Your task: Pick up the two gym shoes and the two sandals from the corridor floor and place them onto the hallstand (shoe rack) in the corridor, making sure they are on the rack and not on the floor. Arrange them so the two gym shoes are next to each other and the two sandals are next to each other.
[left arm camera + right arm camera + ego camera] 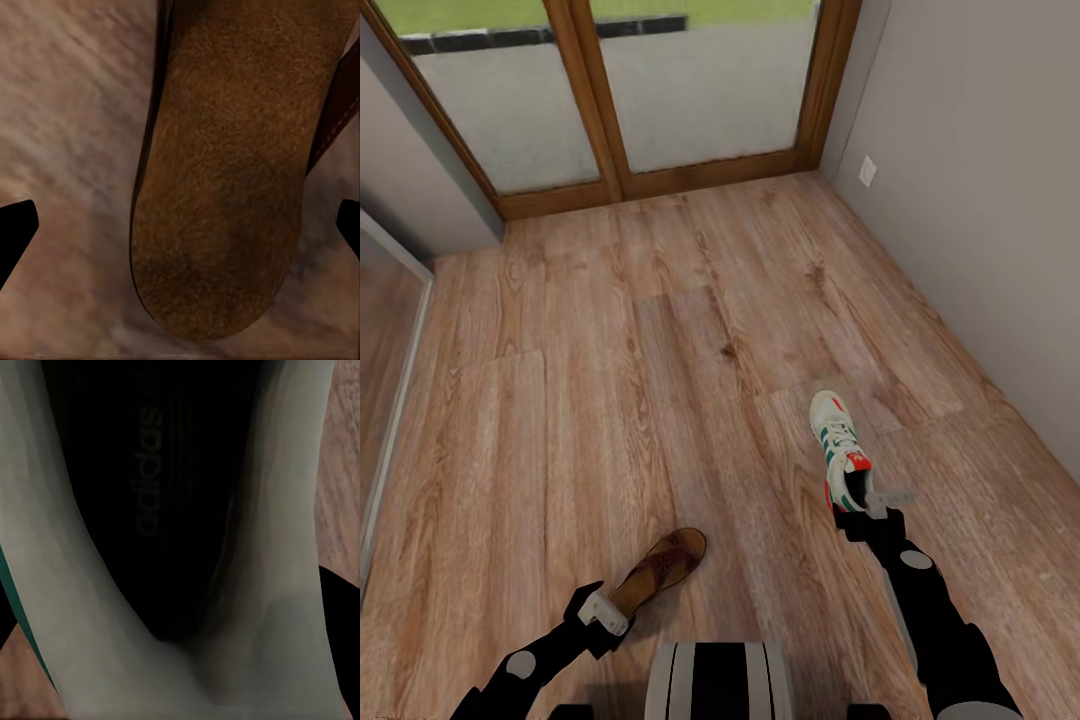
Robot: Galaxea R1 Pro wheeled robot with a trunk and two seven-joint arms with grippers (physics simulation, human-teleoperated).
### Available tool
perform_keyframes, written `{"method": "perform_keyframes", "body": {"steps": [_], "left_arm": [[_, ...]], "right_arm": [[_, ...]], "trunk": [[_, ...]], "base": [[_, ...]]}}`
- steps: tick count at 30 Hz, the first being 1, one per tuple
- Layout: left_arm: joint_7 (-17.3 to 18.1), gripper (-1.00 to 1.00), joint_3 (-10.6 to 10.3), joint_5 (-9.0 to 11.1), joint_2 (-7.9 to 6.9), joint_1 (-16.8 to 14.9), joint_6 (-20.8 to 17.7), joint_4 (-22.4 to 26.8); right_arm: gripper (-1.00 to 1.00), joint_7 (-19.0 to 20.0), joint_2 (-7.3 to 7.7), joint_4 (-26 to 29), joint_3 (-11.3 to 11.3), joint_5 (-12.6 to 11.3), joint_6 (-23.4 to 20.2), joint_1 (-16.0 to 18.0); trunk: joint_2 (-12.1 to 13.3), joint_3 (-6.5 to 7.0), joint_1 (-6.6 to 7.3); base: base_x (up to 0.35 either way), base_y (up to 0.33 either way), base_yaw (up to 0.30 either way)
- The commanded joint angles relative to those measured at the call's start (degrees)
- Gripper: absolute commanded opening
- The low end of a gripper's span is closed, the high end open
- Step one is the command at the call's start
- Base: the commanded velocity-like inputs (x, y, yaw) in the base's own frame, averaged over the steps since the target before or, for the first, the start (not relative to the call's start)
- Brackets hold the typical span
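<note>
One gym shoe (838, 447), white with green stripes and a red heel, is held up off the corridor floor (660, 350) at the right. My right gripper (868, 500) is closed on its heel. In the right wrist view the gym shoe's pale collar (247, 555) and dark insole are very close, with a fingertip (341, 637) beside it. One brown sandal (663, 567) lies on the floor at lower centre. My left gripper (600, 612) is open at its heel end. The sandal's tan insole (225, 187) lies between the wide-apart fingertips (16, 236), untouched. The hallstand is out of view.
A wood-framed glass door (610, 90) closes the far end of the corridor. A grey wall (1000, 200) runs along the right side. A mirrored panel (385, 350) stands at the left. Bare wood flooring stretches ahead of both shoes.
</note>
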State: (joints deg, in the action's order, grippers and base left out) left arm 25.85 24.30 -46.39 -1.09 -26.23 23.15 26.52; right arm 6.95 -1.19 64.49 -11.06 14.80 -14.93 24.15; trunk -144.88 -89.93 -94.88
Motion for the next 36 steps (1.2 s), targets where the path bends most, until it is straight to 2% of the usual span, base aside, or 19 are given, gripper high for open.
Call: {"method": "perform_keyframes", "body": {"steps": [1, 3, 14, 24, 36], "left_arm": [[0.31, 1.0, 0.49, -0.49, 0.05, -0.04, 0.32, 0.02], [0.31, 1.0, 0.49, -0.49, 0.04, -0.04, 0.32, 0.02], [0.26, 1.0, 0.49, -0.46, 0.02, -0.04, 0.32, 0.02], [0.26, 1.0, 0.49, -0.46, -0.05, -0.04, 0.32, 0.02], [0.26, 1.0, 0.49, -0.46, 0.03, -0.04, 0.32, 0.02]], "right_arm": [[-1.0, 0.53, -0.07, 0.11, -0.2, 0.59, -0.23, 0.02], [-1.0, 0.53, -0.07, 0.11, -0.15, 0.59, -0.21, 0.02], [-1.0, 0.53, -0.11, 0.11, -0.1, 0.59, -0.27, 0.02], [-1.0, 0.53, -0.13, 0.11, -0.1, 0.59, -0.27, 0.02], [-1.0, 0.53, -0.13, 0.11, -0.1, 0.59, -0.27, 0.02]], "trunk": [[-0.03, -0.28, -0.01], [-0.06, -0.75, -0.06], [-0.06, -0.84, -0.06], [-0.19, -3.06, -0.32], [-0.19, -3.06, -0.32]], "base": [[0.0, 0.0, 0.0], [0.0, 0.0, 0.0], [0.0, 0.0, 0.0], [0.0, 0.0, 0.0], [0.0, 0.0, 0.0]]}}
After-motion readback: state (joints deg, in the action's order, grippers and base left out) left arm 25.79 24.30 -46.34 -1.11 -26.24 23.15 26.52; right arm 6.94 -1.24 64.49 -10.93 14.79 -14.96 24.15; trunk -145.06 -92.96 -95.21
